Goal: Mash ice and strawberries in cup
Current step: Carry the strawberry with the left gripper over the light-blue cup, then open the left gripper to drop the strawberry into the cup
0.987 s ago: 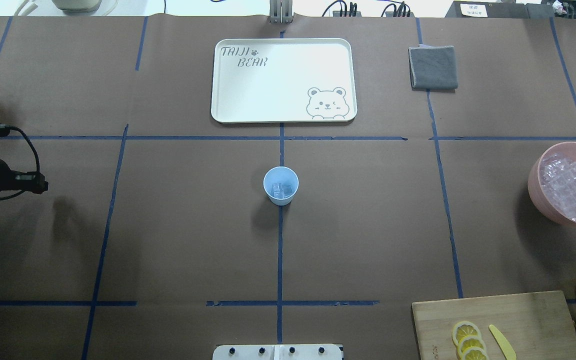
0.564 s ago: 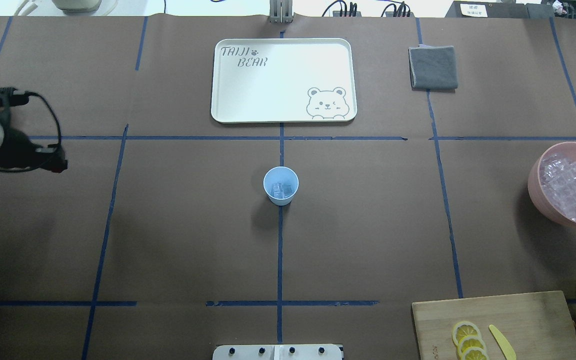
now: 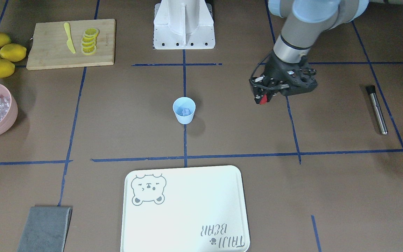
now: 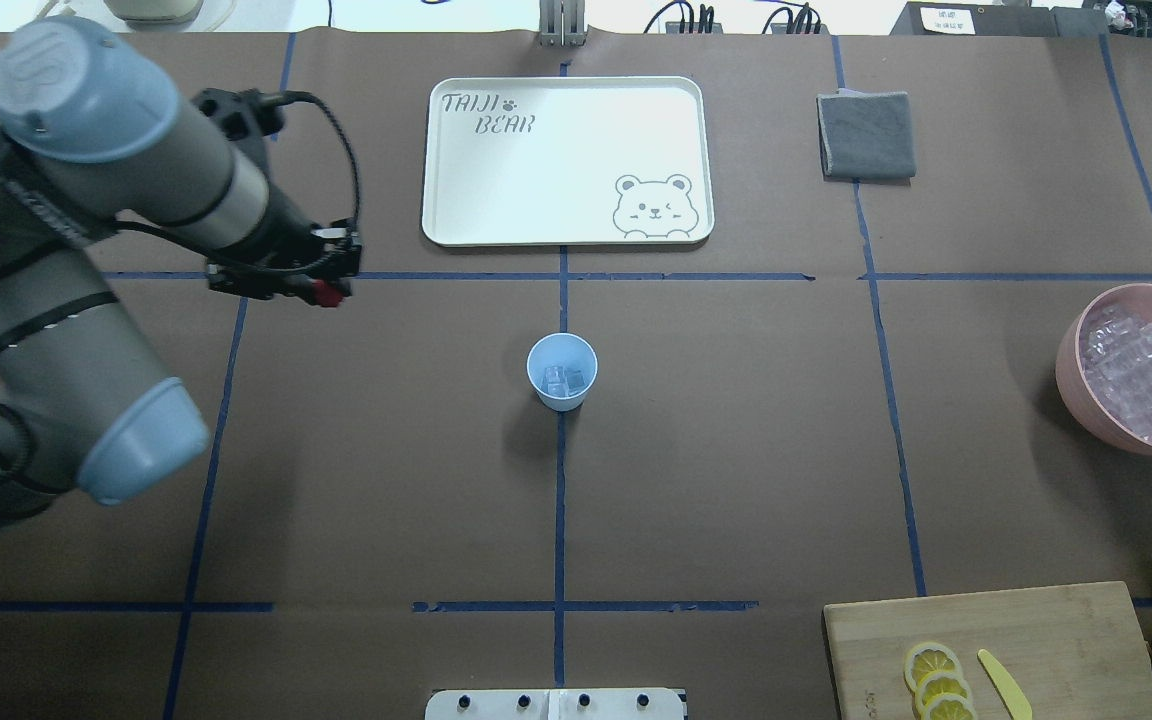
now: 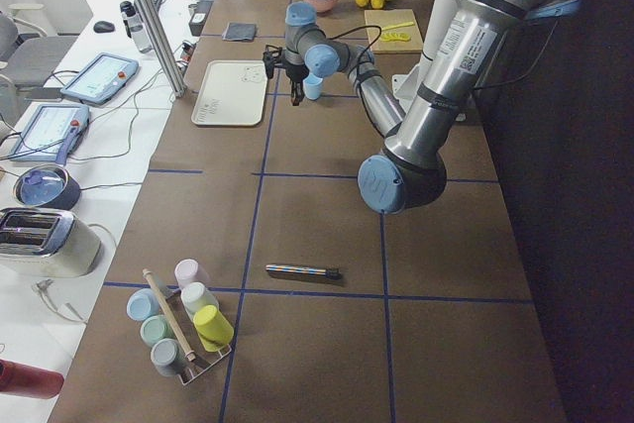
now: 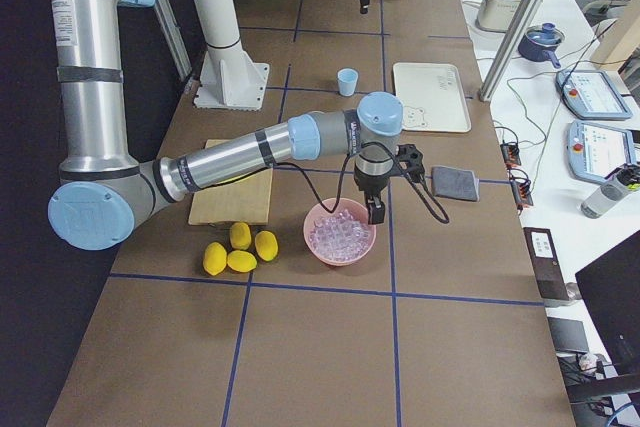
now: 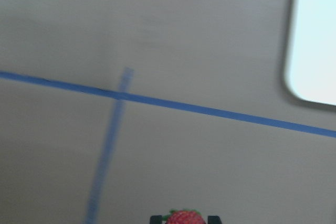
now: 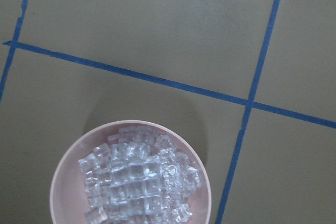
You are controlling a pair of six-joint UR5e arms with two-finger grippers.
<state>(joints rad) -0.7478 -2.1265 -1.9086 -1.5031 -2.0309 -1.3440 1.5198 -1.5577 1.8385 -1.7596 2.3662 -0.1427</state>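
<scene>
Strawberry (image 7: 185,217) clamped in left pincer (image 4: 326,293); cup (image 4: 544,355) stands upright, mouth up.

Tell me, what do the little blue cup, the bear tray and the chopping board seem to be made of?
The cup looks like plastic: thin, even pale blue, matte. The tray is probably plastic or melamine: smooth cream surface, printed bear, slight sheen. The board seems wood or bamboo: tan, faint grain, dull finish.
</scene>
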